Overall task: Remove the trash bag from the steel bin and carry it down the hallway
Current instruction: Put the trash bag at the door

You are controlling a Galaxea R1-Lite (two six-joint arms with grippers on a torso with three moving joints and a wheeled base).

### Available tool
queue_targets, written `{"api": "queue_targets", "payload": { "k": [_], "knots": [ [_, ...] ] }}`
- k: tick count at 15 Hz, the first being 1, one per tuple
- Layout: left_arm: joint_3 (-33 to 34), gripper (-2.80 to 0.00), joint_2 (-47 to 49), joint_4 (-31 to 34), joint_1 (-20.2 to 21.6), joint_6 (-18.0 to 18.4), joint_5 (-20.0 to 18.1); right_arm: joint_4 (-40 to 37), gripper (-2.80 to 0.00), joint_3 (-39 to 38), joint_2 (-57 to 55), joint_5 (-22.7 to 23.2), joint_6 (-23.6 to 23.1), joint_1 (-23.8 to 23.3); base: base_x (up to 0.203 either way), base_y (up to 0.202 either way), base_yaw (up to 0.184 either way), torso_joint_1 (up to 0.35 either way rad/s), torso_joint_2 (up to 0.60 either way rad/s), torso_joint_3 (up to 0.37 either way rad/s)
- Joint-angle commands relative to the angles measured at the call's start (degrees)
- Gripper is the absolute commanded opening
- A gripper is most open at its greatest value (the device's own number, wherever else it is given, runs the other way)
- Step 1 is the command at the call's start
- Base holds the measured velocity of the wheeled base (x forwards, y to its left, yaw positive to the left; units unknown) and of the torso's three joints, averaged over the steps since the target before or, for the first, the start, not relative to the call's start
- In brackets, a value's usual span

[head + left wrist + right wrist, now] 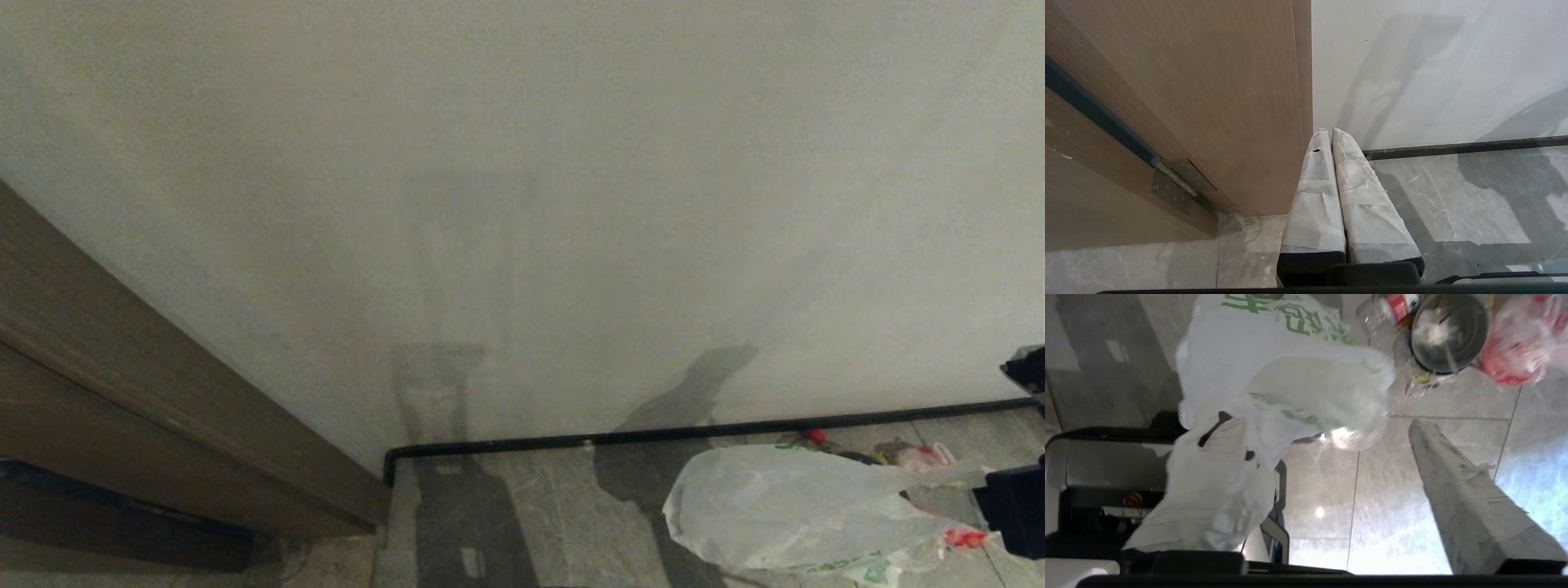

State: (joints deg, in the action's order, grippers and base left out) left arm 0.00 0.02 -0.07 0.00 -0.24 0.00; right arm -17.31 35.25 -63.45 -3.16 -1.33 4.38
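1. Since the right gripper (1331, 490) stood with its taped fingers (1474, 498) spread wide apart in the right wrist view, it pinched nothing; yet the trash bag (1274, 379) was draped over one finger, clinging there and not clamped.
2. From the head view, the trash bag (784, 506) lay low over the grey tiles of the hallway (539, 506), just short of the black baseboard (653, 433) and the off-white wall (522, 163), with the right gripper at the frame's right edge touching its handle end.
3. Loose rubbish sat near the bag: a dark round container (1447, 332), a bottle with a red label (1396, 304) and a red-and-white plastic bag (1523, 343).
4. No steel bin showed in any view.
5. As for the step in hand, this looked like the set-down at the end of the carry. To do it well, the jaws would need to stay wide and the wrist to draw straight back and slightly up, so that the film slid off the finger and was not dragged along.
6. A snagged handle seemed the chief risk, as thin plastic catches readily on tape.
7. Meanwhile the left gripper (1331, 134) hung parked beside the brown door frame (1208, 102), fingers pressed together, empty.
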Motion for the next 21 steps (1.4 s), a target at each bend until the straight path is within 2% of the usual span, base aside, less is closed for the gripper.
{"api": "queue_targets", "payload": {
  "k": [1,5,8,13,16,18,21],
  "knots": [
    [0.0,-2.80,0.0,0.0,0.0,0.0,0.0,-0.2,0.00,-0.2,4.0,0.0,0.0,-0.1,0.000,0.000,0.000,0.000,0.00,0.000],
    [0.0,-2.80,0.0,0.0,0.0,0.0,-0.1,-0.2,0.00,-0.4,7.3,-0.1,0.3,-0.7,0.000,0.000,0.000,0.000,0.00,0.000],
    [0.0,-2.80,0.0,0.0,0.0,0.0,0.0,-0.3,0.00,-1.0,8.5,-0.3,5.2,-1.2,0.000,0.000,0.000,0.000,0.00,0.000],
    [0.0,-2.80,0.0,0.0,0.0,0.0,-0.1,-0.7,0.00,-3.1,5.7,-0.3,5.0,-1.2,0.000,0.000,0.000,0.000,0.00,0.000],
    [0.0,-2.80,0.0,0.0,0.0,0.0,0.0,-0.2,0.00,0.5,1.8,0.1,5.4,-1.0,0.000,0.000,0.000,0.000,0.00,0.000],
    [0.0,-2.80,0.0,0.0,0.0,0.0,0.0,-0.9,0.00,-2.1,1.3,0.1,5.3,-0.1,0.000,0.000,0.000,0.000,0.00,0.000],
    [0.0,-2.80,0.0,0.0,0.0,0.0,-0.1,-2.3,0.00,3.5,0.6,0.0,8.7,1.3,0.000,0.000,0.000,0.000,0.00,0.000]
  ]
}}
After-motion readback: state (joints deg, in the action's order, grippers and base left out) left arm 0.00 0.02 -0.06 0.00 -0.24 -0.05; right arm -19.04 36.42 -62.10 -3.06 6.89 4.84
